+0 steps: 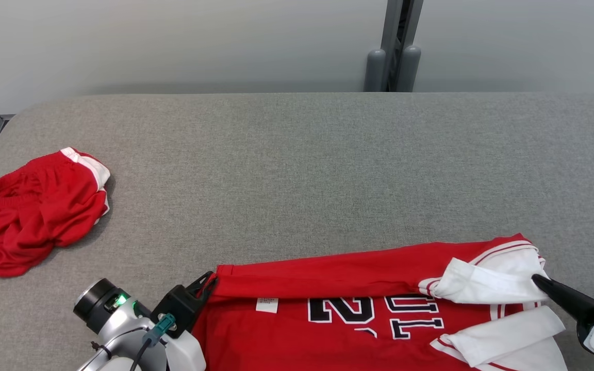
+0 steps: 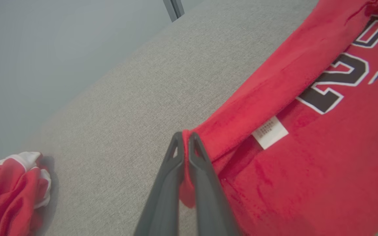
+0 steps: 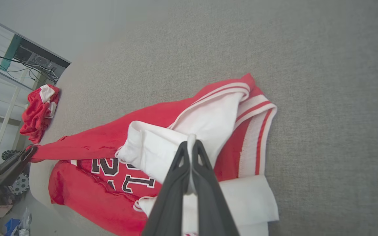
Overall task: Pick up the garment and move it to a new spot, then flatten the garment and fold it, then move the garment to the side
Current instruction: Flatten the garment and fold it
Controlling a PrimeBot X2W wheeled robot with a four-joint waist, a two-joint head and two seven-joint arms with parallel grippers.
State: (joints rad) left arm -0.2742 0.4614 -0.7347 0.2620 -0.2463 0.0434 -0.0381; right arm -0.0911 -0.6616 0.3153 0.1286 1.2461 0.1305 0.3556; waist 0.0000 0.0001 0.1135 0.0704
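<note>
The left gripper (image 2: 185,136) clamps a corner of the red numbered jersey (image 1: 328,273) (folded edge); the right gripper (image 3: 191,144) pinches its white sleeve (image 3: 215,118).

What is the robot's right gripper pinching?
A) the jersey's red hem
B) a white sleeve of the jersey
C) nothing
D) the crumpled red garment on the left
B: the right gripper is shut on a white sleeve of the red jersey, as the right wrist view shows.
</note>
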